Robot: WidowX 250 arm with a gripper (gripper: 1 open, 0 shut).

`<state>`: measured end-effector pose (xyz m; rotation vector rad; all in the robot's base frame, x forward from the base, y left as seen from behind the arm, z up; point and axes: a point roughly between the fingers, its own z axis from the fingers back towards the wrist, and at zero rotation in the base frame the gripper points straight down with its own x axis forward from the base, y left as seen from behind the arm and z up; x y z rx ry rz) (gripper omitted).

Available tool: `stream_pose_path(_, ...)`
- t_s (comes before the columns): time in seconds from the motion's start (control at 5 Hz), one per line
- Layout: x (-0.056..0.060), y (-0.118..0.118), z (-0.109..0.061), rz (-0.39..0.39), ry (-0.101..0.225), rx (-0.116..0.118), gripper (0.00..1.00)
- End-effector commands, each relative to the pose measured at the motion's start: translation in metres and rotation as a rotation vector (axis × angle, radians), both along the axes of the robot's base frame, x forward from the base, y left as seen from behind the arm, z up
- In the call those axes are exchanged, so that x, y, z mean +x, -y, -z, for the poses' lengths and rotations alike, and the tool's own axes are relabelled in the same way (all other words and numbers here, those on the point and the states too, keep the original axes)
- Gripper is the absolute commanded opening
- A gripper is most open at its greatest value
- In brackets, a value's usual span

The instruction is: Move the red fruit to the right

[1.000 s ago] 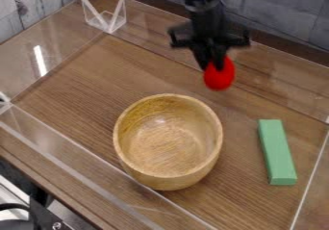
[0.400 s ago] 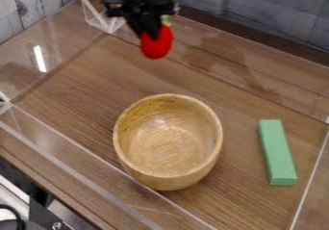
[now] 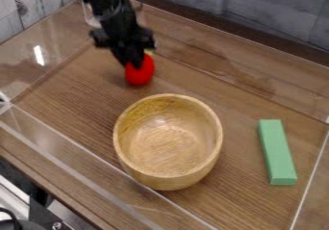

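The red fruit [image 3: 139,71] is small, glossy and rounded, and it sits low over the wooden table at the left rear. My black gripper [image 3: 133,61] comes down on it from above and is shut on it, with the fingers covering the fruit's top. I cannot tell whether the fruit touches the table.
A large wooden bowl [image 3: 123,128] stands in the middle, just in front and to the right of the fruit. A green block [image 3: 275,151] lies at the right. Low clear plastic walls [image 3: 77,176] ring the table surface.
My gripper has carried the red fruit from the rear right across to the left, then down toward the table, keeping its grip throughout.
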<state>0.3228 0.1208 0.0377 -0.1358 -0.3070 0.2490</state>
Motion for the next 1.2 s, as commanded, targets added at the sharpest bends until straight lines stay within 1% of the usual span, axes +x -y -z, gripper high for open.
stream_pose_path(0.0,0.004,-0.011,-0.01,0.02,0.016,0.025,1.0)
stream_pose_path(0.2,0.005,-0.018,-0.011,0.036,-0.008,0.027,0.0)
stream_pose_path(0.4,0.007,-0.028,-0.007,0.062,-0.032,0.028,1.0)
stream_pose_path(0.6,0.009,-0.038,-0.004,0.091,-0.052,0.03,1.0)
stream_pose_path(1.0,0.007,-0.021,-0.024,0.106,-0.065,0.048,1.0)
